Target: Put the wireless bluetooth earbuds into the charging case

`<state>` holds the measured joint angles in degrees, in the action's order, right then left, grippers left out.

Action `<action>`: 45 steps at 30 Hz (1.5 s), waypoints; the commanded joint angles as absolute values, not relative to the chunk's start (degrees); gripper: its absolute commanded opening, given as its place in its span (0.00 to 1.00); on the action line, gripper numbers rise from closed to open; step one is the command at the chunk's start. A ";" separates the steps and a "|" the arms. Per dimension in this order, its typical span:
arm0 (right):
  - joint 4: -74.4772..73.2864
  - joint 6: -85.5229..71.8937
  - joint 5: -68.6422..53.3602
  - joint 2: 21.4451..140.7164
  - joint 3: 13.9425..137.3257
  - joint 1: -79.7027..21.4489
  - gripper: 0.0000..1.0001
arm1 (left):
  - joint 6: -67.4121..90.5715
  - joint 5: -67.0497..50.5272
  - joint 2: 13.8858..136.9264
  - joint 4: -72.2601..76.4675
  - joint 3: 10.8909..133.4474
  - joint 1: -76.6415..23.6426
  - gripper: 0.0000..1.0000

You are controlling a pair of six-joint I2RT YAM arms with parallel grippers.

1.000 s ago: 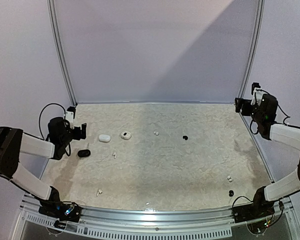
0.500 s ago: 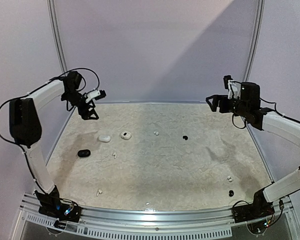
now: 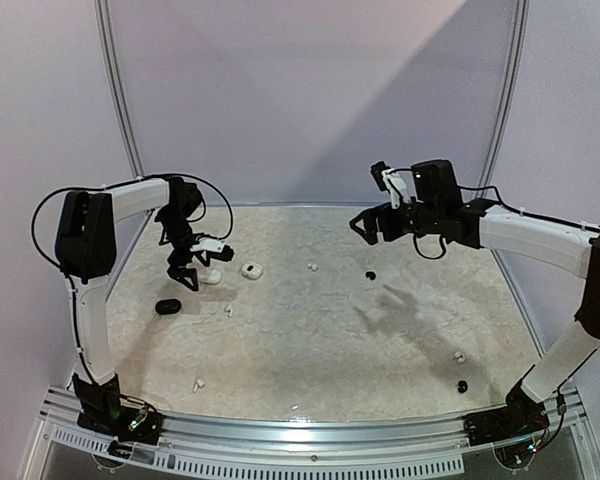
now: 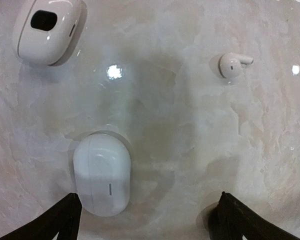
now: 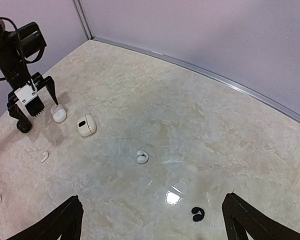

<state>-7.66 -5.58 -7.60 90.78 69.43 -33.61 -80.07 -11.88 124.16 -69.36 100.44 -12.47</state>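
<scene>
Earbuds are lying loose across the pale marbled tabletop (image 3: 310, 330), none of them seated in a case. As I judge it, you are at the opening approach. A white bud (image 3: 312, 266) and a black bud (image 3: 370, 274) are sitting toward the back of the table. Another white bud (image 4: 232, 64) is lying near the left side's cases, and further buds are resting close to the near edge, left and right.

Your left gripper (image 3: 195, 262) is hovering low over a closed white case (image 4: 101, 180), fingers spread wide and holding nothing. From its wrist camera the case is lying close to one finger (image 4: 65, 220), not centred in the gap. Another closed white case (image 4: 47, 27) is sitting just beyond it with a dark oval spot showing. A black case (image 3: 167, 306) is resting nearer the table's left edge.

Your right gripper (image 3: 370, 225) is also spread wide and empty, floating well above the back half of the table. The black bud is showing just ahead of its fingers in its wrist view.

In my reading you are facing a choice for the next move — either shift the left gripper sideways to centre the closed case before descending, or send an arm down onto a bud. The buds are tiny and rounded, so the fingertips will likely need to be lined up squarely on either side before closing.
</scene>
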 commanded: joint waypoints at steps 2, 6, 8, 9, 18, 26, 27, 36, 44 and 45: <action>-12.02 -2.57 -7.41 94.97 74.28 -36.10 0.99 | -80.94 -10.78 127.77 -65.11 102.31 -13.03 0.97; -11.87 -3.10 -8.33 96.77 75.93 -36.21 0.99 | -78.93 -10.73 131.15 -64.94 106.43 -13.10 0.91; -11.72 -3.31 -8.33 97.23 76.36 -36.30 0.99 | -78.40 -10.06 132.54 -65.47 108.04 -13.04 0.86; -11.62 -3.46 -8.46 97.41 76.50 -36.32 0.99 | -78.51 -9.65 133.01 -65.70 108.36 -13.09 0.83; -10.61 -3.87 -7.92 98.29 77.43 -36.35 0.99 | -81.21 -9.83 131.96 -65.10 105.80 -13.28 0.38; -18.17 -9.43 -4.57 101.47 87.40 -36.29 0.99 | -80.76 -16.02 121.78 -57.90 99.06 -14.09 0.09; -19.66 -11.57 -4.89 102.79 89.55 -36.30 0.99 | -80.50 -17.05 119.36 -55.73 97.16 -14.47 0.08; -25.85 -36.34 -13.27 114.03 104.80 -37.02 0.84 | -76.35 -17.66 98.72 -25.69 81.66 -24.20 0.02; -18.78 -33.89 -19.83 116.44 106.54 -43.95 0.77 | -72.34 -13.87 95.04 -15.01 76.78 -31.59 0.00; -18.41 -33.39 -20.45 116.54 106.53 -44.55 0.76 | -72.15 -13.56 95.01 -14.51 76.67 -32.12 0.00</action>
